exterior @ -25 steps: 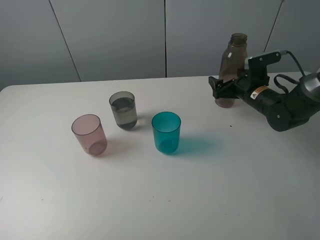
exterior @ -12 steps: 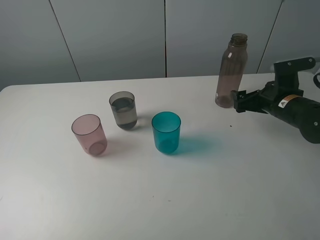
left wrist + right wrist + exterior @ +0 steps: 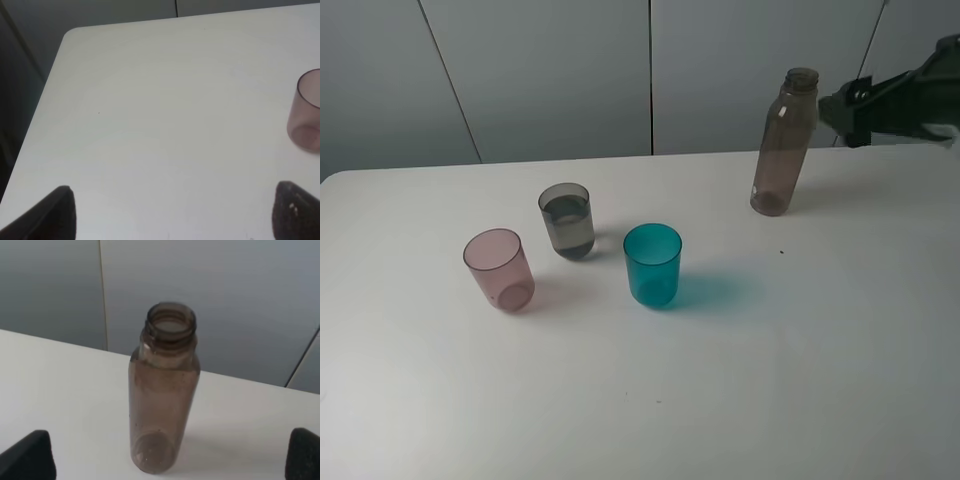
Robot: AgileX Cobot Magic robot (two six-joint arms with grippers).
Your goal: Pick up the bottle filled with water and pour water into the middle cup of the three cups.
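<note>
At upper right of the overhead view, the bottle [image 3: 782, 142] shows smoky brown-pink translucent plastic, smooth and faintly glossy, its threaded neck ridged. Left of centre, the three cups share the same clear-tinted plastic: the pink cup [image 3: 499, 270], the middle cup [image 3: 567, 220] in smoky grey holding water [image 3: 567, 209], and the teal cup [image 3: 652, 264], the glossiest. The white counter [image 3: 720, 400] looks smooth and matt. The right gripper [image 3: 845, 110] wears matt black, its fingers [image 3: 30, 456] soft-looking.

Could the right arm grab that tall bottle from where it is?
Probably yes: the right gripper is open beside the upright bottle, with nothing between them.
</note>
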